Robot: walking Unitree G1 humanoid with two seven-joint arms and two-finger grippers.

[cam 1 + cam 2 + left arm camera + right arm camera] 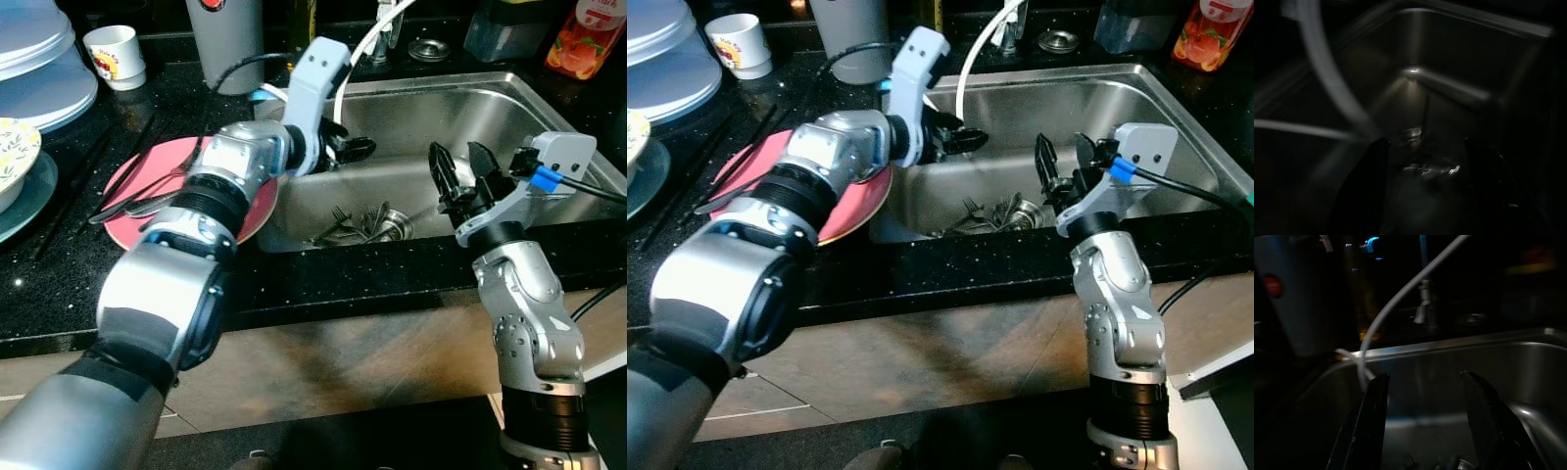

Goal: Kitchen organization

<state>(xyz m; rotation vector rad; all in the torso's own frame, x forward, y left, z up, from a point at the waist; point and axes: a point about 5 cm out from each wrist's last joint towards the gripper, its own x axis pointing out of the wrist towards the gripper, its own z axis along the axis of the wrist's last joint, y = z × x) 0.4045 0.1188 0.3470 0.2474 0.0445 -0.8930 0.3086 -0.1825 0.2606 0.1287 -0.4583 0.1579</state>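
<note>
A steel sink (460, 103) holds a pile of forks and other cutlery (361, 225) around its drain. My left gripper (364, 149) reaches over the sink's left side, above the basin, open with nothing between its fingers. In the left wrist view the cutlery (1430, 169) glints dimly below those fingers (1374, 191). My right gripper (456, 155) hovers over the sink's front right part, fingertips pointing up and away, open and holding nothing. A red plate (137, 176) lies on the black counter left of the sink, with a fork and spoon (147, 201) on it.
A white hose (364, 44) arcs from the tap into the sink. A grey tumbler (227, 39) and a white cup (116, 54) stand at the back left. Stacked plates and bowls (34, 83) fill the far left. A juice carton (588, 37) stands at the back right.
</note>
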